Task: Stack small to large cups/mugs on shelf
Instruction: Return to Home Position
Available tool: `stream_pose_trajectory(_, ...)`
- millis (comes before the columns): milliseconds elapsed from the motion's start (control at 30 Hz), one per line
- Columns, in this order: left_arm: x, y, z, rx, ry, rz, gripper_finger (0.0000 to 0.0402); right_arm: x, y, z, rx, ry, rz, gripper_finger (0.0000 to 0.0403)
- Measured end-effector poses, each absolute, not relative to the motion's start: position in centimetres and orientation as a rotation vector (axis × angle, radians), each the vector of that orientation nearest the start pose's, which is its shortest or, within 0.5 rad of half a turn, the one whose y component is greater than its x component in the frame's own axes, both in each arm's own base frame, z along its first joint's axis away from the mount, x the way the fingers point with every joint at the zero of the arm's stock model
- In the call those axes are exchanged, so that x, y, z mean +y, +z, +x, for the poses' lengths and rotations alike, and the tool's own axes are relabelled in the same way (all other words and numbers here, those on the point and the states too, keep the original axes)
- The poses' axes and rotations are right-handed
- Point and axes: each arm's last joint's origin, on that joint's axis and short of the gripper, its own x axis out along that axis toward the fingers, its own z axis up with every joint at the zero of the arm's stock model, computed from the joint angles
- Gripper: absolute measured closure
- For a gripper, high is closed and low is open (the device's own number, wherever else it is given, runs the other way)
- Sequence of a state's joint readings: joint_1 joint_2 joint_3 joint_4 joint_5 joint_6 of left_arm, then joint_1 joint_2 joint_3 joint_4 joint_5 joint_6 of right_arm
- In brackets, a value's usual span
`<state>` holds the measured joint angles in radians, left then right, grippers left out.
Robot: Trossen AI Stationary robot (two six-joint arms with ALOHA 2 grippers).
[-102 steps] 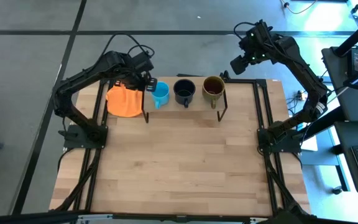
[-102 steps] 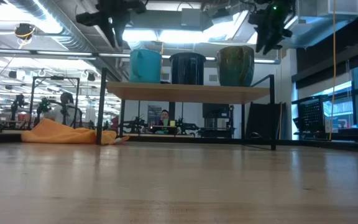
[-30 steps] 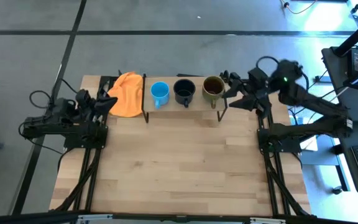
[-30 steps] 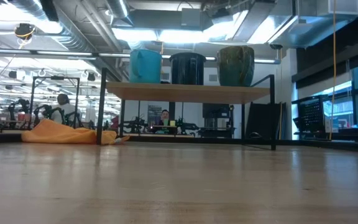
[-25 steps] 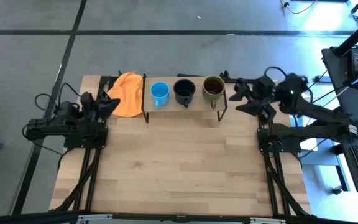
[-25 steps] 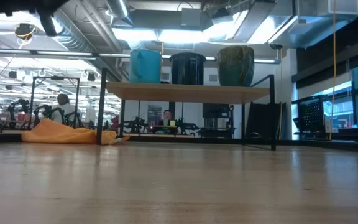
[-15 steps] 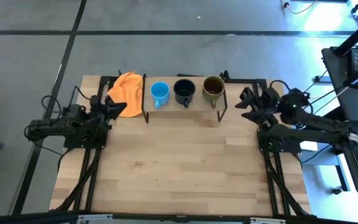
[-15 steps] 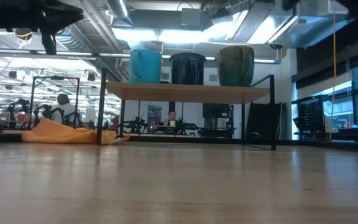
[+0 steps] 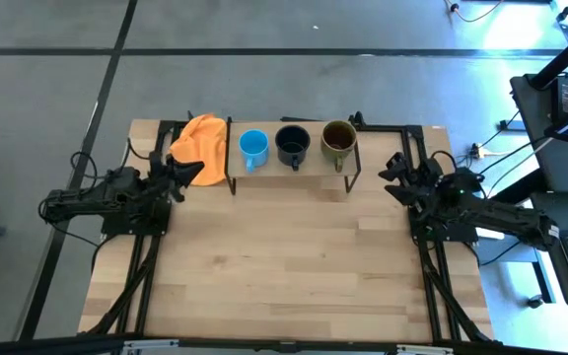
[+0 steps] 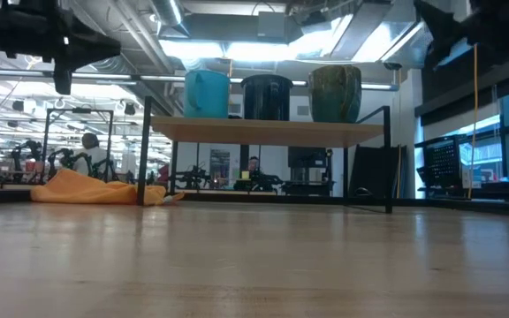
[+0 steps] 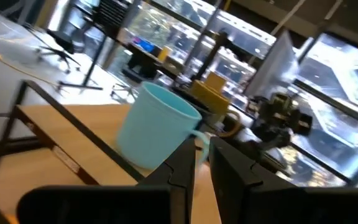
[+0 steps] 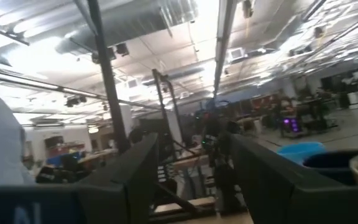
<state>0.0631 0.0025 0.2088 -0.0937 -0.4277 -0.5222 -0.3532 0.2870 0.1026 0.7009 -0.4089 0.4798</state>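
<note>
Both arms have pulled back from the shelf [image 9: 294, 170] at 12 o'clock: left gripper [image 9: 187, 170] nearly closed and empty, right gripper [image 9: 394, 168] spread, empty. Light blue mug [image 9: 253, 148], black mug [image 9: 292, 145] and olive-brown mug [image 9: 338, 139] stand in size order; task looks finished.

light: bright ceiling strips, low view; window glare, left wrist
blur: right wrist soft, fingers [image 12: 135, 180] dark

Glossy mugs [image 9: 293, 145] (glazed) top a pale wooden shelf [image 10: 268, 131].
</note>
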Motion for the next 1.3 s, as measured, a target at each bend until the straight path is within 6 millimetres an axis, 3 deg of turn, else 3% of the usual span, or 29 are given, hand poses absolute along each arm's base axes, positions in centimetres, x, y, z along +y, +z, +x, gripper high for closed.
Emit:
stream_pose_trajectory(300,1.8,21.9,7.6,-0.189,0.498,-0.469,0.036,-2.3,21.5,9.3,-0.468,0.125,0.275,0.0201)
stream_pose_trajectory(600,1.8,20.5,7.6,-0.054,0.528,-0.507,0.036,-2.3,20.6,9.6,-0.369,0.131,0.249,0.0201)
stream_pose_trajectory(867,1.7,19.2,7.4,0.073,0.563,-0.5,0.036,-2.0,19.8,9.8,-0.282,0.217,0.002,0.0201)
stream_pose_trajectory(1100,1.7,18.0,7.1,0.189,0.598,-0.501,0.036,-2.1,17.9,10.2,-0.089,0.222,0.136,0.0201)
stream_pose_trajectory(1300,1.7,16.8,7.4,0.213,0.605,-0.531,0.036,-2.2,17.6,10.2,-0.059,0.22,0.159,0.0201)
